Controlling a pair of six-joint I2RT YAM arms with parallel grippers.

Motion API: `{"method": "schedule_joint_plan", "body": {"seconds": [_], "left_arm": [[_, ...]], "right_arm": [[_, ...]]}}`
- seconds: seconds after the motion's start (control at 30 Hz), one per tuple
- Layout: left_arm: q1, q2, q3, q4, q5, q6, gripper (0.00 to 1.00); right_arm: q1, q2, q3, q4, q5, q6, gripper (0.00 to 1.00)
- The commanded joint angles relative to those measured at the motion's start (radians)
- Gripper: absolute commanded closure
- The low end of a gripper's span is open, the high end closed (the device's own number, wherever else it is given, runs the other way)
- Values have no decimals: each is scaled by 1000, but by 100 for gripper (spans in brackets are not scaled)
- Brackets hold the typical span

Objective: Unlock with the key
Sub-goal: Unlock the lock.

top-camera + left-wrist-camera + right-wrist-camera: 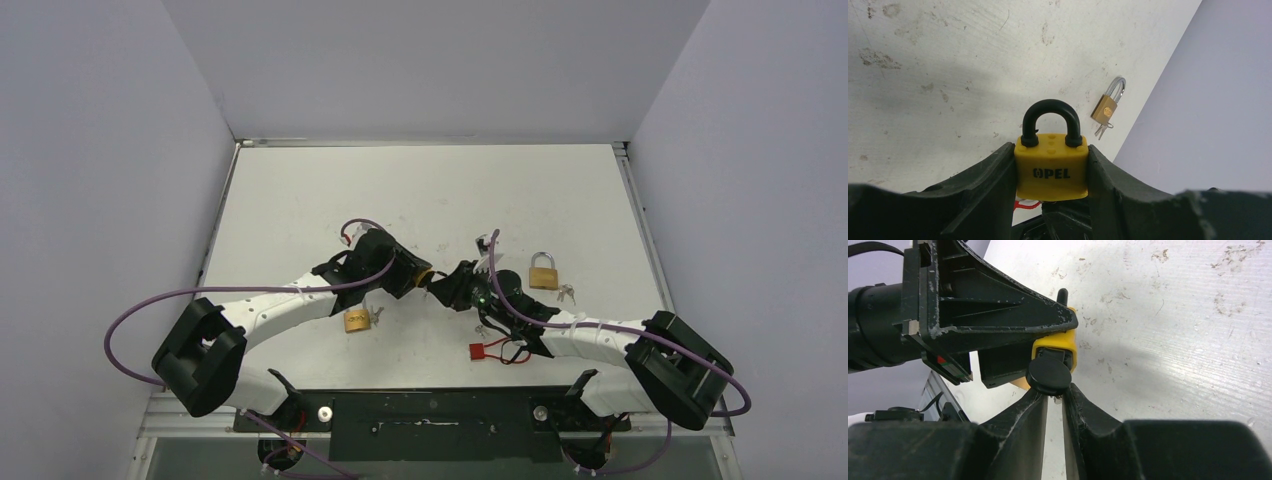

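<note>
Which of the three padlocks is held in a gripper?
The yellow padlock with the black shackle, clamped in the left gripper. The brass padlock by the left arm and the silver-shackled brass padlock lie on the table.

In the left wrist view the underside of the yellow padlock point(1050, 170) lay hidden low inside the left hand point(1050, 156). The small keys point(1102, 131) right of centre there were two in number. In the right wrist view the key point(1049, 374) showed only its black head, and whether the right hand point(1054, 393) pinched it was unclear.
</note>
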Motion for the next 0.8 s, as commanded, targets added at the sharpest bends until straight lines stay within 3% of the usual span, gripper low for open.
{"method": "schedule_joint_plan", "body": {"seconds": [0.0,0.27,0.6,0.7,0.77], "left_arm": [[6,-38,4,88,24,-19,100],[5,-43,-15,137,56,-39,100],[4,-56,-22,182,115,-70,100],[7,-64,-19,171,94,-67,100],[8,-76,-17,149,54,-58,100]], "right_arm": [[-6,-4,32,92,12,8,82],[-21,60,79,61,-26,36,100],[-20,99,92,77,-50,49,100],[-21,93,81,75,-48,54,82],[-22,84,73,68,-46,58,79]]}}
